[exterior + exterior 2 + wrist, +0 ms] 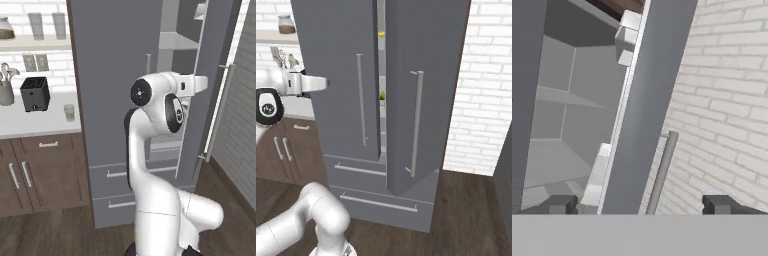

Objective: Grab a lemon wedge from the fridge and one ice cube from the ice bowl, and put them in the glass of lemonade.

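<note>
1. The fridge (112,75) stands with its right-hand door (200,90) swung partway out; its left door is shut. The left base view catches pale shelves (177,40) through the gap, cut off by the arm's wrist and hand.
2. In the right base view the two doors leave only a narrow slot. Two small specks show in it: a yellow one high up (381,34) and a yellowish-green one lower (382,95), likely the lemon wedge, too small to tell for certain.
3. The end effector (639,204) shows in the hand view, its two dark fingertips (559,204) set wide apart, released and empty. The open door's edge (647,100) rises between them, with the door's bar handle (662,170) just to the right against the brick wall (727,100).
4. To the left of that door edge, grey shelves (572,95) and white door bins (628,37) show; whatever sits on them is hidden from this angle.
5. The glass of lemonade (69,112) stands on the bench (30,122) left of the fridge, well apart from the arm.
6. A black toaster (35,93) sits beside it, and a utensil crock (6,90) is cut off at the frame's edge.
7. Two taller glasses (47,25) stand on the shelf above.
</note>
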